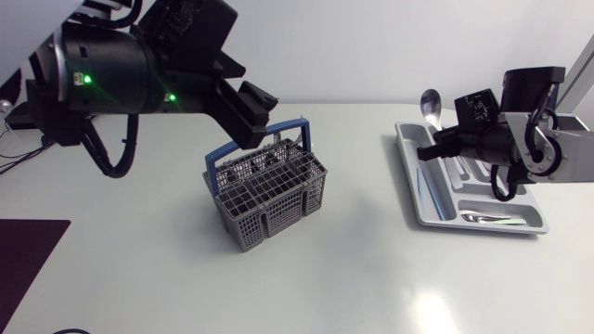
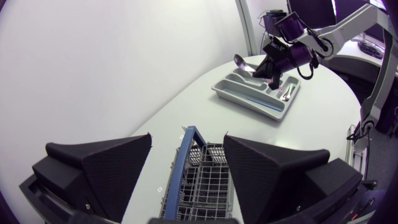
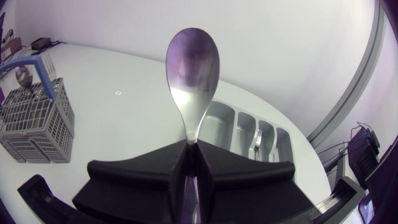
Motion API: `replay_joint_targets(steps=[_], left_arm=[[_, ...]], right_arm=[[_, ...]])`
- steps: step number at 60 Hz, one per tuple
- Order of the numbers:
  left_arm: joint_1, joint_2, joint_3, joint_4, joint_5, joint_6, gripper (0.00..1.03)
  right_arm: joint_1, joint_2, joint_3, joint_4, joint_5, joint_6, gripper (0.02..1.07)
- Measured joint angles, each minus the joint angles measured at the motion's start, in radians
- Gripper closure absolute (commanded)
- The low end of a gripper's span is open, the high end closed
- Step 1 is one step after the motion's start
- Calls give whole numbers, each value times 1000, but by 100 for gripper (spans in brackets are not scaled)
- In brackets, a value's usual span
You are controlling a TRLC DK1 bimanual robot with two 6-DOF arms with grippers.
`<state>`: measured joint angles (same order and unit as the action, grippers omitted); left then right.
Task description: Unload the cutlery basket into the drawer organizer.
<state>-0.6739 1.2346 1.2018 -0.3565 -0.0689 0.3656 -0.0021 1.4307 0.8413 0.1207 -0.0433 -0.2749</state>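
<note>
Gripping the spoon for deposit, your right gripper hangs over the drawer organizer, frame right; left gripper, fingers spread, hangs above the cutlery basket.

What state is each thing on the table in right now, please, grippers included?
cutlery basket: upright, handle raised, cutlery inside.
drawer organizer: flat on the table, partly filled.
spoon: held by its handle, in the air.
left gripper: open, above the cutlery basket.
right gripper: shut on the spoon.
</note>
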Motion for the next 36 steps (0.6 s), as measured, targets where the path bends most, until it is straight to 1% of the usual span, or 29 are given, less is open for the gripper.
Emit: replay_joint_targets(steps=[15,24,36], left_arm=[[10,0,-26,24,0,74,10],[21,0,-31,37,0,107,10],[58,0,-32,52,16,134,10]], right_arm=[[-106,171,161,-39,-32,40,95],[-138,258,225,-43,-35,60,95],[-172,380,334,-70,-36,92,95]])
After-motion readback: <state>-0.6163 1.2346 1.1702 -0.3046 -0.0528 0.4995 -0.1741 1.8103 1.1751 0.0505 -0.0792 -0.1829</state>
